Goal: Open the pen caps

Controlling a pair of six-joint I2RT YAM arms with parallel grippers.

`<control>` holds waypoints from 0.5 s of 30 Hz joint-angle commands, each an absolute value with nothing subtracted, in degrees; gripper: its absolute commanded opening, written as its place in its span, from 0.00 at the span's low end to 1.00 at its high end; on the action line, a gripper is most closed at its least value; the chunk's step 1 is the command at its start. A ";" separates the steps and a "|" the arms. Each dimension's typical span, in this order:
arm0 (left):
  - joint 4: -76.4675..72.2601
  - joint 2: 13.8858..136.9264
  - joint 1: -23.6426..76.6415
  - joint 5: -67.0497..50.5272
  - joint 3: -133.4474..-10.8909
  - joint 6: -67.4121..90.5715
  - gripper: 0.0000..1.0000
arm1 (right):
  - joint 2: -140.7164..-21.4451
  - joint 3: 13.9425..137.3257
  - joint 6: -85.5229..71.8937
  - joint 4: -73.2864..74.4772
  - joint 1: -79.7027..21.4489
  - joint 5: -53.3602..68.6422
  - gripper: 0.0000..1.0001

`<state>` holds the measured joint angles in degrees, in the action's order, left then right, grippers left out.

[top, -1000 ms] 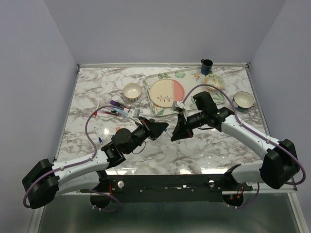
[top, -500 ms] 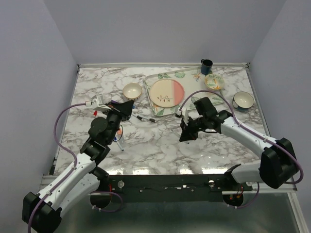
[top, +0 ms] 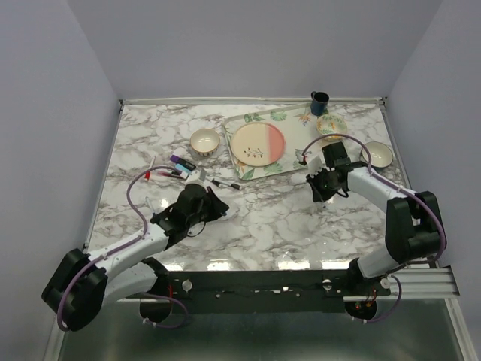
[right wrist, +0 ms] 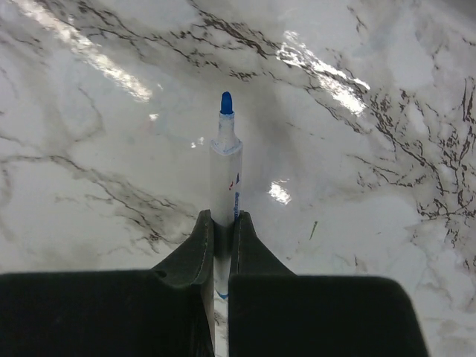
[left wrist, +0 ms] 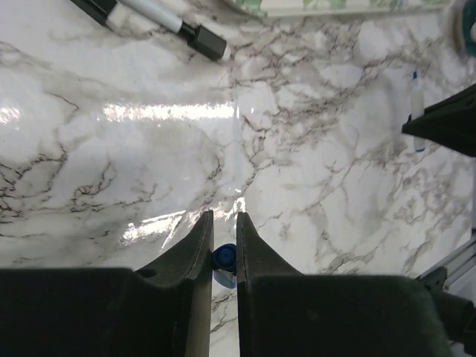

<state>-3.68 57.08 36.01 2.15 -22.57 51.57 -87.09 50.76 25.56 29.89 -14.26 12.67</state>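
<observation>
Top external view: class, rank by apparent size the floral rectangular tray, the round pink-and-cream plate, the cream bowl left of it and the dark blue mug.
Largest first:
floral rectangular tray
round pink-and-cream plate
cream bowl
dark blue mug, which stands farthest back, so its rank is less sure

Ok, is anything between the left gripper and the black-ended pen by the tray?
Only bare marble lies between them. But the left gripper is shut on a blue cap, so it probably must release that before taking the black-ended pen.
</observation>
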 commanded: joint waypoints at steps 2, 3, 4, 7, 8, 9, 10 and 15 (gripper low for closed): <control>-0.09 63.71 41.57 9.05 -25.93 48.43 0.00 | -88.77 52.56 24.96 30.06 -9.68 9.84 0.02; -0.09 65.29 42.01 10.01 -26.10 48.25 0.00 | -88.94 52.47 25.05 30.15 -9.23 10.10 0.03; -0.09 66.17 42.62 11.32 -26.36 48.08 0.00 | -89.38 52.56 25.14 30.32 -8.88 10.28 0.03; 1.32 69.25 43.24 12.30 -26.98 47.38 0.00 | -91.31 52.82 25.31 31.11 -7.91 10.72 0.04; 1.41 70.13 43.50 12.91 -27.16 47.29 0.00 | -92.01 53.17 25.31 31.29 -7.56 10.72 0.04; 1.49 71.70 43.77 13.09 -27.42 47.11 0.00 | -92.20 53.17 25.40 31.38 -7.38 10.90 0.04; 1.32 72.33 43.86 13.27 -27.68 46.94 0.00 | -92.20 53.26 25.31 31.46 -7.21 10.99 0.04; 1.14 76.54 44.56 13.97 -28.65 46.58 0.02 | -92.63 53.44 25.14 32.08 -5.54 13.00 0.07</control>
<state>-0.03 73.89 43.75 10.81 -27.00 48.03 -91.90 51.86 25.50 30.20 -7.03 11.40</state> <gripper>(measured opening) 0.197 0.101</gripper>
